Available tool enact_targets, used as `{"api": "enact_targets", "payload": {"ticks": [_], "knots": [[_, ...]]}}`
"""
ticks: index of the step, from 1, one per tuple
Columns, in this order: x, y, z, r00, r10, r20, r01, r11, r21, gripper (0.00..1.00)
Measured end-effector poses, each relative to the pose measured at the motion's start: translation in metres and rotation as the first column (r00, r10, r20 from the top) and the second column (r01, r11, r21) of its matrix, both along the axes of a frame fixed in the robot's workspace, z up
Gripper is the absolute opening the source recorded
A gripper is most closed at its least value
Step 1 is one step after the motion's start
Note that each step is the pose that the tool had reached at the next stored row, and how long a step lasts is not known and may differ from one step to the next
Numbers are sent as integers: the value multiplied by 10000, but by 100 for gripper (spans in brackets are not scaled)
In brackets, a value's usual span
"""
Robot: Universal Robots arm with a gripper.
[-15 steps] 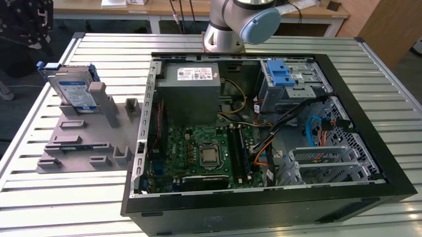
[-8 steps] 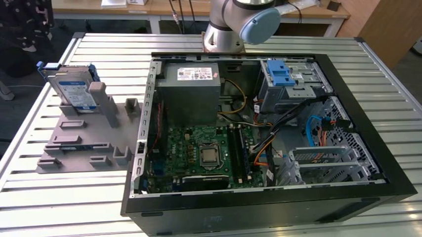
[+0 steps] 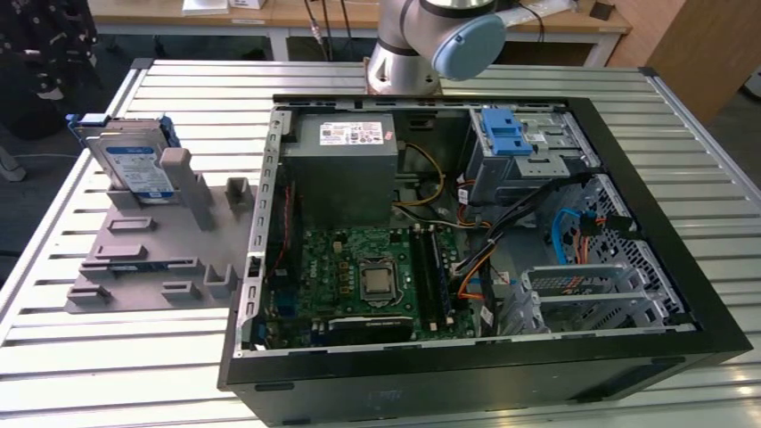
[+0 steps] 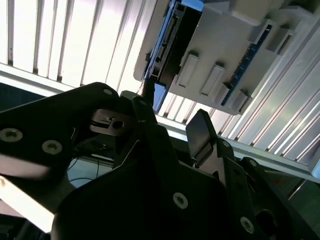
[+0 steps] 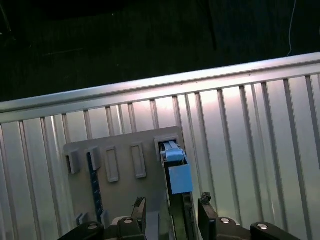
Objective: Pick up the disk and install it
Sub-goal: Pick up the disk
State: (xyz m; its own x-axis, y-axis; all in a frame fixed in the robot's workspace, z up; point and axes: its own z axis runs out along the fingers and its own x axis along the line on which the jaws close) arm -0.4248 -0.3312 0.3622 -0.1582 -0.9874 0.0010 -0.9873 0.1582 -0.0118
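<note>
The disk (image 3: 134, 165) stood on edge in the grey stand (image 3: 143, 259), out on the slatted table (image 3: 71, 357) at about nine o'clock from the open computer case (image 3: 666, 339) in the exterior view. The arm (image 3: 416, 45) was rooted at the case's twelve o'clock, and its column climbed out of the top of that view. Judging by both wrist views, the wrist was turned to look down along the stand.

In the first wrist view the pincer (image 5: 171, 212) was spread, with its fingers (image 5: 206, 210) on either side of the line of the disk's blue carrier (image 5: 179, 177) and nothing held between them. The second wrist view showed the same open jaws (image 4: 172, 122) pointed toward the disk's connector edge (image 4: 165, 42). How near they hung to it I could not tell.

To my eye the step in hand was the grasp. Done well, it would mean keeping the jaws square to the disk's flat faces and centred on its thin edge. The pincer should descend straight, so neither finger strikes the stand's posts, and close firmly on the carrier sides. A skewed grip would likely wedge the disk in its slot and drag the light stand along with it.
</note>
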Motion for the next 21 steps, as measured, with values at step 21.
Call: {"api": "enact_targets", "payload": {"ticks": [21], "knots": [[-83, 57, -199, 9986, 528, -2, -528, 9986, 4, 53]]}}
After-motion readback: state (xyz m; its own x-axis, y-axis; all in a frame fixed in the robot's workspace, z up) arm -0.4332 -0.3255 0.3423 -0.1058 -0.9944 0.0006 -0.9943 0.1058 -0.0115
